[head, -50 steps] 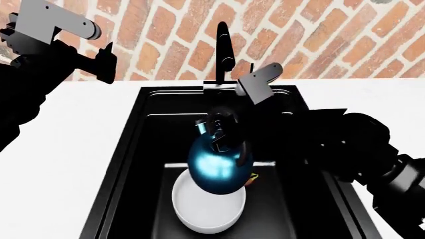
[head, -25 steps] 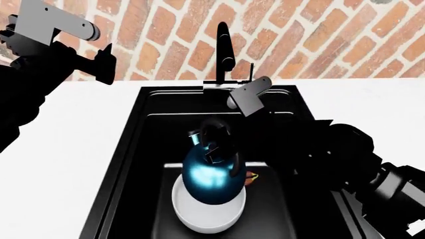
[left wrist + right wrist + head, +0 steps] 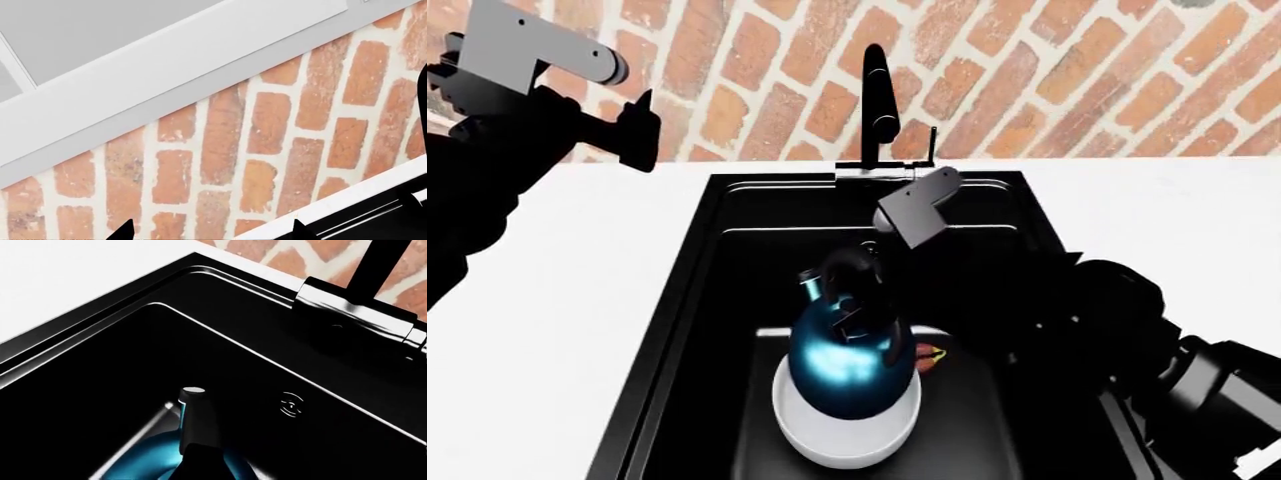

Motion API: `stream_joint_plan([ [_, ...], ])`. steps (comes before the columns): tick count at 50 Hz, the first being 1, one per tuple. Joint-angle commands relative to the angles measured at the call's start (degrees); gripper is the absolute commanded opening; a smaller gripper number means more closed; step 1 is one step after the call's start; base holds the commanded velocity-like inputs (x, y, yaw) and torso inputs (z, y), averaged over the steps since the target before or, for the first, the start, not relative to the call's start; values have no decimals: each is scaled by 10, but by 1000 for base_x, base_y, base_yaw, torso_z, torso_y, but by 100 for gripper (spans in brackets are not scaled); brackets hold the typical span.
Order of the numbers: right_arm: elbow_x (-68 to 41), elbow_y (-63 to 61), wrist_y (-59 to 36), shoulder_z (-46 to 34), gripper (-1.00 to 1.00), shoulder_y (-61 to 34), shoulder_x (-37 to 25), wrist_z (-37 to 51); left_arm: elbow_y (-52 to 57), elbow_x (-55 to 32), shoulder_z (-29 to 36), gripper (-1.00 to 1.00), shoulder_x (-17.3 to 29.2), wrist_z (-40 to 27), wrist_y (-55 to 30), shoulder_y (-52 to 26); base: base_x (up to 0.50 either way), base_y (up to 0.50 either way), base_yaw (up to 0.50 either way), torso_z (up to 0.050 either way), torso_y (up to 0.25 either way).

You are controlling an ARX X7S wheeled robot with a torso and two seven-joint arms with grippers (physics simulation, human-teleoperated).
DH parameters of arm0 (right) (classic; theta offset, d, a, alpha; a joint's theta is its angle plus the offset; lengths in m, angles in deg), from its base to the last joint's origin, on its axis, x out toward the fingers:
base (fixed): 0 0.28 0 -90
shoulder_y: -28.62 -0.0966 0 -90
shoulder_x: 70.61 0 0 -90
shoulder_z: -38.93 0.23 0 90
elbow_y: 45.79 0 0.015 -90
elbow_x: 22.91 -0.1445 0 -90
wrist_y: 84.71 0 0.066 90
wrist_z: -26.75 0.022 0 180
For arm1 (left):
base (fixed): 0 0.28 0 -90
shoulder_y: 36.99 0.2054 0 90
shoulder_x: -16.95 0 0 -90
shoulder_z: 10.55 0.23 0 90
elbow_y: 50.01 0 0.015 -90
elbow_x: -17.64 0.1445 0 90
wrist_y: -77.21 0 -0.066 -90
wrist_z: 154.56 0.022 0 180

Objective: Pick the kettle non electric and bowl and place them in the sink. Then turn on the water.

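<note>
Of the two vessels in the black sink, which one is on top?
The glossy teal-blue kettle is; its rounded body is held over the plain white bowl, whose rim shows beneath it.

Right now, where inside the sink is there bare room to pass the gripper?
Bare basin floor lies behind the kettle, toward the faucet, and along the sink left wall. The near end is crowded: kettle over bowl, right gripper at its handle.

Glossy teal-blue kettle [image 3: 847, 365], white bowl [image 3: 843, 425], matte black sink [image 3: 687, 300], red-orange brick wall [image 3: 1068, 80] with pale mortar.
</note>
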Motion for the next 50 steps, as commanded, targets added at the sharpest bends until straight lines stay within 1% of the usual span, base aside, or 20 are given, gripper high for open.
stream_joint_plan([
  [1,17,-10,-1,14,-100,-4,3,0,-1,0,-1,100,1,0,3,4,0,0,0,0,0],
  [50,30,0,-2,-10,-100,20,15,-8,-3,-1,-7,100,2,-1,7,11,0,0,0,0,2],
])
